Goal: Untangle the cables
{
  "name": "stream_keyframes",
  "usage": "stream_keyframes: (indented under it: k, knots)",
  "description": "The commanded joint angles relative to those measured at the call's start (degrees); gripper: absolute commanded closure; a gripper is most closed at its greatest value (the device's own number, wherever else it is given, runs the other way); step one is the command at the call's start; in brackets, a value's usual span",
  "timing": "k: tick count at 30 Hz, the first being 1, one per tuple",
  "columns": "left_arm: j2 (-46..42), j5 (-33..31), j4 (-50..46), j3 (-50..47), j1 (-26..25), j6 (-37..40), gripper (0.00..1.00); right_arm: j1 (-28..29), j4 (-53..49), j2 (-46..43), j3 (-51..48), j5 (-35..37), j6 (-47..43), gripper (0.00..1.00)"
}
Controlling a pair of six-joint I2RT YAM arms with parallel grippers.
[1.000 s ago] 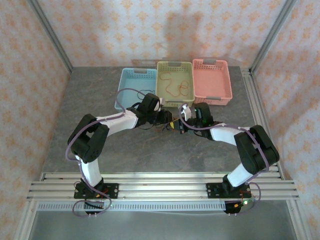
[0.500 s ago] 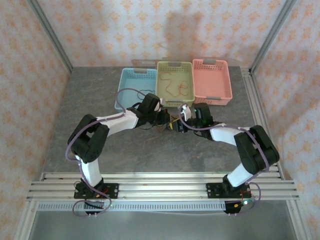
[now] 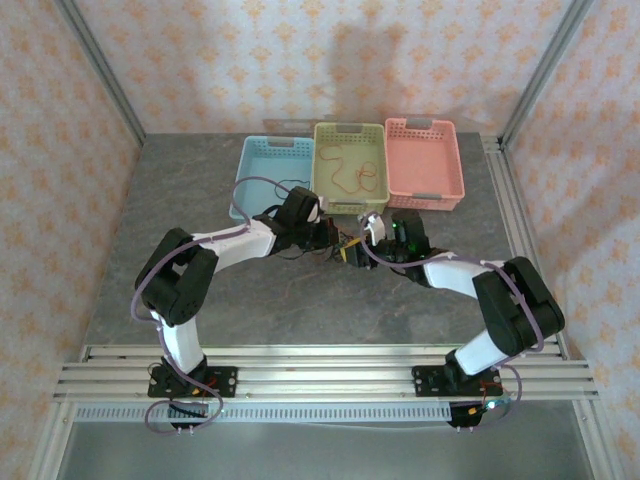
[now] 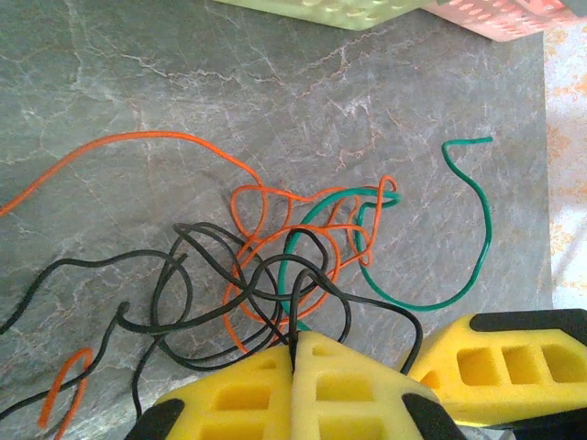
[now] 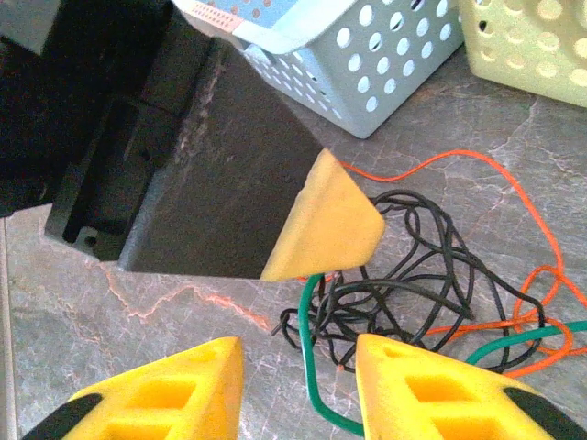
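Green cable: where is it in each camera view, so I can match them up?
Top external: too small to single out within the tangle before the pale green basket.
Left wrist: green cable loops right of centre.
Right wrist: bottom centre.
Shared landmark: that basket, top edge, top right.

The thin orange wire [image 4: 174, 136], thin black wire [image 4: 60, 266] and thin green wire [image 4: 483, 238] lie on a grey, white-veined stone-patterned table [image 4: 138, 64]. The perforated plastic baskets are light blue [image 3: 270, 170], pale yellow-green [image 3: 349, 130] and salmon pink [image 3: 425, 165].
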Motion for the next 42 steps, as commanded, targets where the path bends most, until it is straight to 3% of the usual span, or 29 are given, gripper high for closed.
stream_keyframes:
  k: [1, 9, 17, 25, 29, 33, 36, 42]
  knots:
    - [-1.1, -0.7, 0.3, -1.5, 1.3, -1.2, 1.0, 0.2, -1.7, 1.0, 2.0, -1.6, -2.3, 0.61]
    - [-1.2, -0.1, 1.4, -2.4, 2.5, -1.9, 1.0, 0.7, -4.4, 3.9, 3.7, -0.8, -3.3, 0.53]
    - [-1.0, -0.1, 1.4, -2.2, 2.4, -1.9, 1.0, 2.7, -6.0, 4.7, 4.4, 2.8, -5.8, 0.54]
    - [-0.9, -0.2, 1.5, -2.2, 2.4, -2.0, 1.0, 3.2, -7.2, 5.1, 5.2, 2.8, -6.6, 0.77]
    - [-1.0, -0.3, 1.6, -2.4, 2.4, -1.9, 1.0, 3.3, -7.1, 3.9, 4.8, 5.3, -7.0, 0.98]
    - [-1.2, -0.5, 1.6, -2.5, 2.3, -2.0, 1.0, 3.3, -5.0, 1.3, 3.0, 9.7, -6.8, 1.0]
    - [-1.3, -0.7, 1.5, -2.6, 2.4, -2.0, 0.93, 3.3, -3.3, -0.6, 1.7, 12.9, -6.6, 1.0]
    - [-1.6, -1.5, 1.4, -2.8, 2.4, -2.1, 0.63, 3.1, -4.1, -1.8, 1.7, 20.6, -4.3, 1.0]
